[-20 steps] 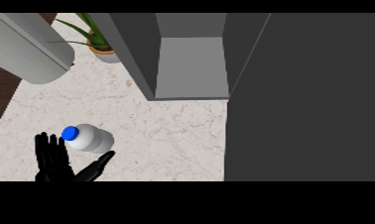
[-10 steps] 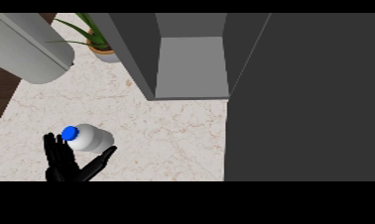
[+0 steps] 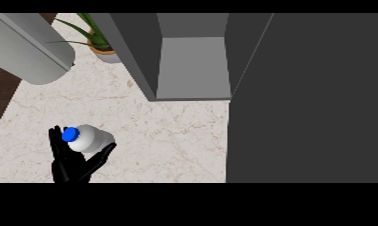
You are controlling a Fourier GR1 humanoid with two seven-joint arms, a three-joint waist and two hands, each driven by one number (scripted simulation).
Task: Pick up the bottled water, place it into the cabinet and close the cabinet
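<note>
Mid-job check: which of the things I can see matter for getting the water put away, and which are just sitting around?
Part of the job:
- bottled water, blue cap, on the counter
- hand, fingers either side of the bottle
- cabinet, open
- cabinet door, swung open at the right

Just there:
- potted plant, back left
- grey cylinder, far left
- marble counter

Bare counter (image 3: 177, 135) leads to the open cabinet (image 3: 193, 65); its door (image 3: 303, 100) walls the right.
</note>
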